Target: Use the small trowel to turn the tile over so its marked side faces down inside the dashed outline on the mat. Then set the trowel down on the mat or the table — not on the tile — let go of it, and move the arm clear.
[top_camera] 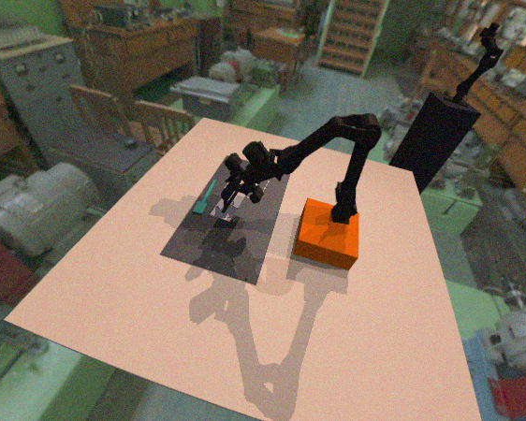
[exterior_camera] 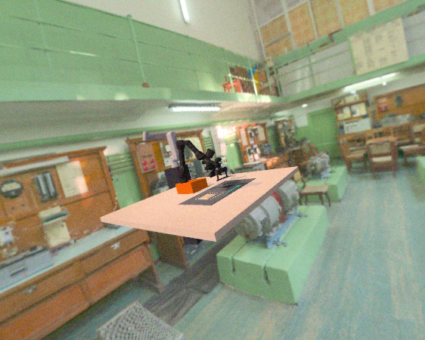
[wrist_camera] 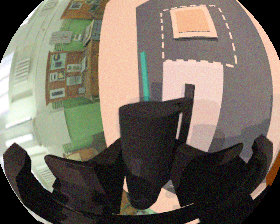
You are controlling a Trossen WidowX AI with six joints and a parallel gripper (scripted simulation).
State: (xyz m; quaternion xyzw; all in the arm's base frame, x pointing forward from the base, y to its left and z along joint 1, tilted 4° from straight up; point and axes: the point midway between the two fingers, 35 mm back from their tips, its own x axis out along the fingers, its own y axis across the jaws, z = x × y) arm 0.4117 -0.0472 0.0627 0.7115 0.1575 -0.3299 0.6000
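Note:
The tile (exterior_camera: pixel 206 196) (wrist_camera: pixel 195 21) lies flat inside the dashed outline (wrist_camera: pixel 230 65) on the dark mat (top_camera: pixel 183 248) (exterior_camera: pixel 191 202). Its upper face shows a peach centre with a pale border; I cannot tell whether this is the marked side. The arm hides it in the top view. My gripper (top_camera: pixel 240 189) (exterior_camera: pixel 221 172) (wrist_camera: pixel 144 137) is shut on the trowel's dark handle (wrist_camera: pixel 147 137). The trowel's pale, flat blade (top_camera: pixel 220 213) (wrist_camera: pixel 206 82) points toward the outline and is apart from the tile. Its height over the mat is hard to tell.
A teal tool (top_camera: pixel 201 206) (exterior_camera: pixel 233 189) (wrist_camera: pixel 145 75) lies along the mat's side, away from the arm's base. An orange box (top_camera: pixel 328 229) (exterior_camera: pixel 191 186) stands beside the mat under the arm's base. The peach table top (top_camera: pixel 123 299) (exterior_camera: pixel 156 215) surrounds the mat.

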